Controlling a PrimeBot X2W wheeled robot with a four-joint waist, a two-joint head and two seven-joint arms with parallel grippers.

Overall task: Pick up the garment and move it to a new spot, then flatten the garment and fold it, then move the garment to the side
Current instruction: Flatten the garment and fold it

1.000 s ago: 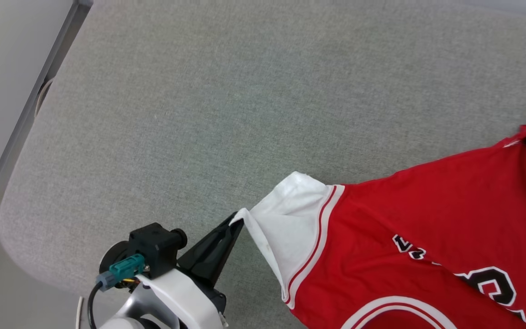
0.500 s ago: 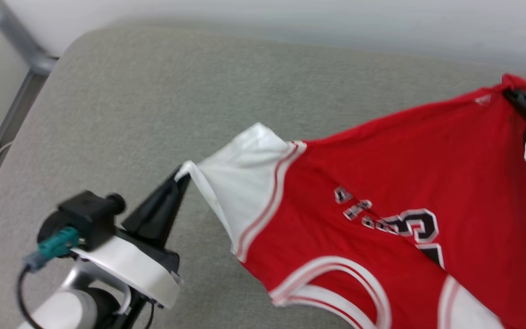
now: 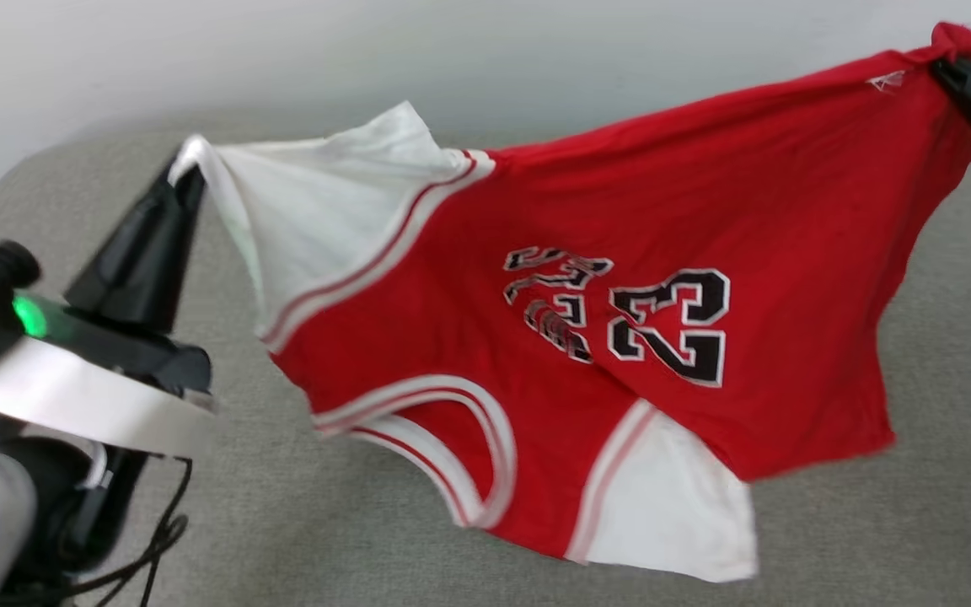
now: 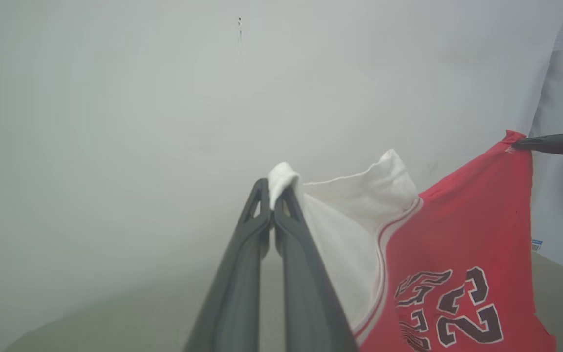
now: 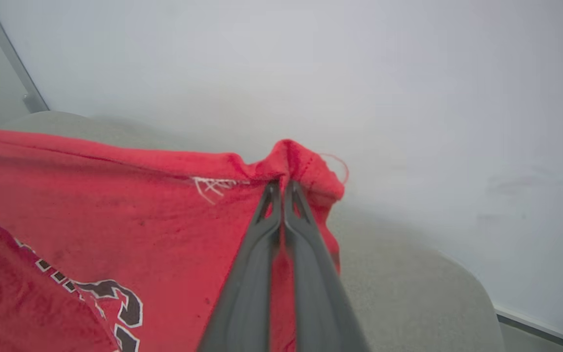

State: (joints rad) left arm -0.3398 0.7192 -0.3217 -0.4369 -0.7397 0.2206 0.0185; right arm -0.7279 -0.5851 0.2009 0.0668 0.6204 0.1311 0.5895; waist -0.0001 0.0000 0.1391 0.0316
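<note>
The garment (image 3: 587,337) hangs above the grey pad (image 3: 325,523), left gripper (image 3: 186,169) clamped on a sleeve tip, right gripper (image 3: 945,69) on a red corner; pulling it tauter could slip either thin pinch.

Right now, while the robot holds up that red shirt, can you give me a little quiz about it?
1. True or false: the red jersey T-shirt with white sleeves lies flat on the grey fabric surface.
2. What does the left hand pinch? A) a white sleeve B) the red hem C) the neckline
3. Fill in: the black-and-white number reads ___.
Key: 1 false, it hangs between the left hand and right hand; 2 A; 3 23.
</note>
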